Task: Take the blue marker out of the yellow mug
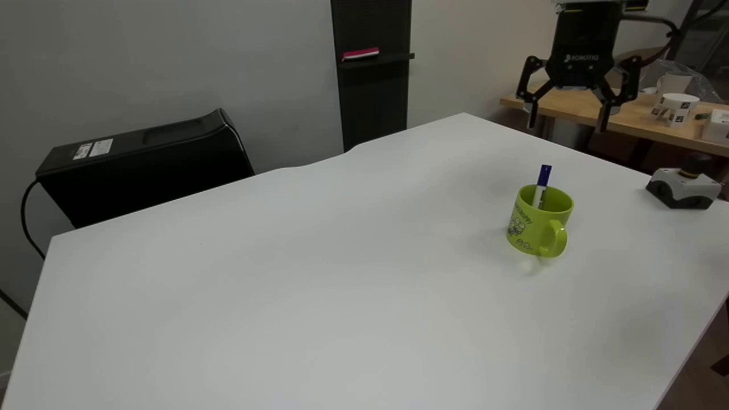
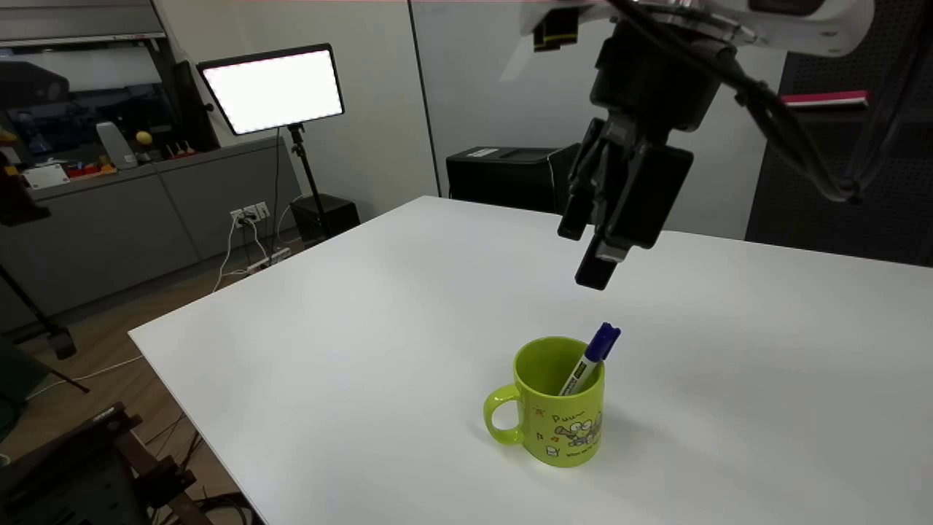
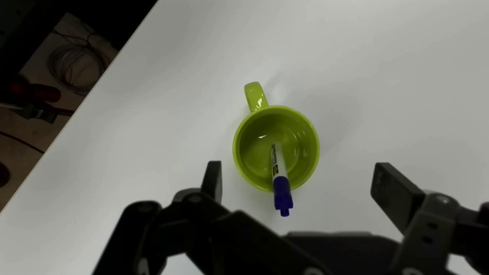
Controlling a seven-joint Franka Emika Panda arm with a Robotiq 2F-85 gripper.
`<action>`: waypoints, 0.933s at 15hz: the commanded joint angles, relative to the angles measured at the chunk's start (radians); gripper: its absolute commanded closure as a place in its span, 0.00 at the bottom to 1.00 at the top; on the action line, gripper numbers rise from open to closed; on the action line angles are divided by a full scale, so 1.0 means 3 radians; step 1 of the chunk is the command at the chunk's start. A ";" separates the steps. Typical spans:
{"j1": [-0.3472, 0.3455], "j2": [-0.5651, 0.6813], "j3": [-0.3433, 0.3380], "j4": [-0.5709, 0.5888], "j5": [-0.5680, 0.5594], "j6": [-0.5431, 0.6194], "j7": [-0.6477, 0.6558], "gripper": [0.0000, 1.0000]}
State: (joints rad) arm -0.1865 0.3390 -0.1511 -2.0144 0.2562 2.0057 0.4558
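the gripper (image 1: 568, 122) gapes wide. below it, lower centre in the wrist view, the blue marker (image 3: 280, 180) leans down-frame.

A robotics lab, by the look of it: 2 black jointed robot fingers (image 2: 647, 198) on a black housing (image 1: 584, 40) lettered ROBOTIQ hang above a broad white counter (image 1: 256, 296). A grey-and-black box (image 1: 680, 189) with a dark round knob (image 1: 696, 164) sits on it. In an exterior view a glowing rectangular light panel (image 2: 273, 87) tops a black stand (image 2: 309, 175); in the wrist view, thin cables (image 3: 57, 68) lie coiled beyond the counter's edge.
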 commanded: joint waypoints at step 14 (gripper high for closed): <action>0.0050 0.0170 -0.0049 0.0157 0.0052 -0.0062 -0.0013 0.00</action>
State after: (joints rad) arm -0.1861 0.3803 -0.1508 -1.9761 0.2718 1.9913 0.4446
